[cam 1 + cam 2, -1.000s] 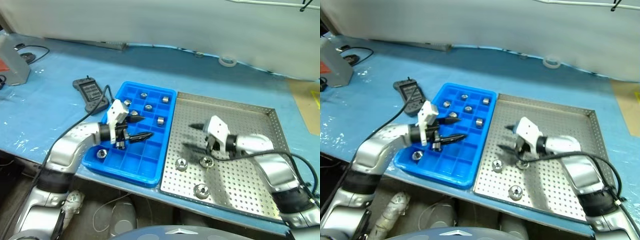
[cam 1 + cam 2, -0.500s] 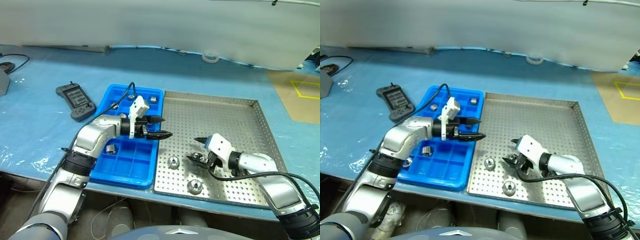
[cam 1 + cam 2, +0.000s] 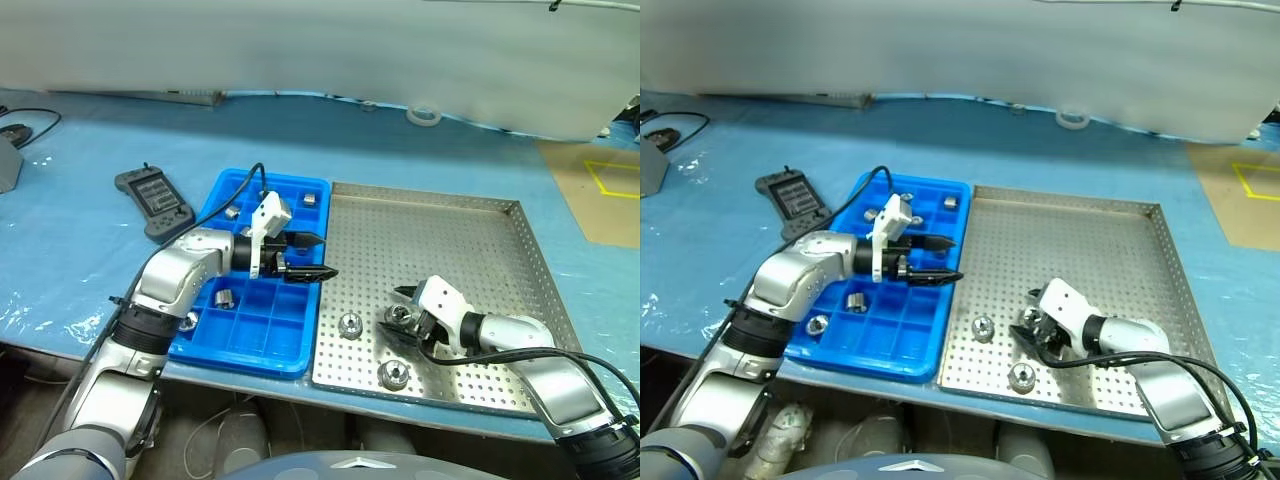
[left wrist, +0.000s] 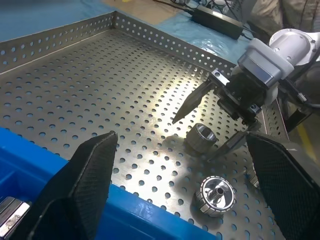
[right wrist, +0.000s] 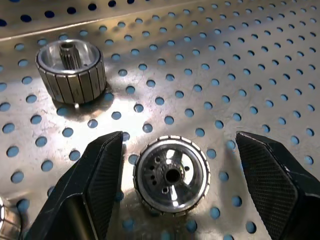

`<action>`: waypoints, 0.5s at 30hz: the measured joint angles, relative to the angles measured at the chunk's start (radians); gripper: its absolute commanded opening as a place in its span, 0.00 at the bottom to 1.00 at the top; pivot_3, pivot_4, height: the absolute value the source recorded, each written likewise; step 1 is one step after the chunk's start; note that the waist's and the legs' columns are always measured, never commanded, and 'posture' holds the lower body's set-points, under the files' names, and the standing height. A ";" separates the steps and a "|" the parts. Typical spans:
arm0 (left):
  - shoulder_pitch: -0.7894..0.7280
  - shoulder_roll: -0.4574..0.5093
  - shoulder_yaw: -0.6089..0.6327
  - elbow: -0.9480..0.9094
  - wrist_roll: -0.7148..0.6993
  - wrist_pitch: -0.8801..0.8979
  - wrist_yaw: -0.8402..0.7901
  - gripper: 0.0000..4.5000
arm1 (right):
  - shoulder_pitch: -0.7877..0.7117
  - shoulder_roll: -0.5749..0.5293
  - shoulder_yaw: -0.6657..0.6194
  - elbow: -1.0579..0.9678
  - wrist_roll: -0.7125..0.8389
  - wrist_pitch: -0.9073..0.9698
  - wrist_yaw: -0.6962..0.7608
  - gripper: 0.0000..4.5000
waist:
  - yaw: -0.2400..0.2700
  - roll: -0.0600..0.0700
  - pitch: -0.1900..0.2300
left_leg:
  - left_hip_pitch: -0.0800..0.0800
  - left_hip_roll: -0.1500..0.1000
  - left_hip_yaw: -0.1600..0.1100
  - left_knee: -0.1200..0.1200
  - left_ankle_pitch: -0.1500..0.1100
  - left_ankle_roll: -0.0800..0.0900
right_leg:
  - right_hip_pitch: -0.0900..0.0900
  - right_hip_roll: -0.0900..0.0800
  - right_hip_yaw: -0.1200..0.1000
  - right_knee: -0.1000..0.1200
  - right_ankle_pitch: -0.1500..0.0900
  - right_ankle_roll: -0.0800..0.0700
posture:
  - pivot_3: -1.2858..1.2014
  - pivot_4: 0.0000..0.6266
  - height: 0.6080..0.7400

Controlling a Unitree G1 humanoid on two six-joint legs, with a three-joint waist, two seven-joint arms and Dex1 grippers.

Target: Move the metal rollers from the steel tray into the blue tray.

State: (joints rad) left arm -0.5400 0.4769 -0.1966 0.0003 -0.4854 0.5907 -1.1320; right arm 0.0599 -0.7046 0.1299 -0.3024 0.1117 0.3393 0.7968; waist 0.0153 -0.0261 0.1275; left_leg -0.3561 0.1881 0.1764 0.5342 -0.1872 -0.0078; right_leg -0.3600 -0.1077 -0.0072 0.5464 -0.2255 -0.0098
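The steel tray [image 3: 450, 235] lies right of the blue tray [image 3: 262, 335]. Three metal rollers rest near its front: one [image 3: 349, 324], one [image 3: 391, 374], and one [image 5: 172, 175] that sits between my right gripper's fingers. My right gripper [image 3: 398, 312] is open, low over the tray, its fingertips [image 5: 100, 165] either side of that roller with gaps showing. Another roller [image 5: 70, 70] stands close by. My left gripper [image 3: 312, 257] hangs open and empty over the blue tray's right edge, pointing towards the steel tray. Several rollers lie in blue compartments, such as one [image 3: 224, 297].
A black remote [image 3: 155, 200] lies left of the blue tray, and a cable runs over the tray's back edge. A tape roll [image 3: 424, 115] sits far back. The table's front edge runs just below both trays.
The camera has shifted. My right gripper has sunk towards the steel tray's floor, its fingers now either side of a roller. My left gripper's tips have swung towards the steel tray.
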 measured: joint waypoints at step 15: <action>0.006 0.127 0.046 0.037 0.033 -0.195 -0.154 0.96 | -0.026 0.021 0.005 0.159 0.011 -0.162 0.054 0.36 | -0.002 -0.001 -0.001 | 0.005 0.000 0.000 0.000 0.000 0.000 | 0.000 0.000 0.007 0.000 0.000 -0.001 | 0.45 0.24 1.00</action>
State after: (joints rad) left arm -0.5337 0.6037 -0.1505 0.0377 -0.4528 0.3953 -1.2864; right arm 0.0339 -0.6836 0.1345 -0.1430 0.1222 0.1774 0.8513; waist 0.0136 -0.0271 0.1269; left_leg -0.3512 0.1880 0.1766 0.5339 -0.1873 -0.0080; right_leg -0.3601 -0.1078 -0.0007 0.5463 -0.2251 -0.0106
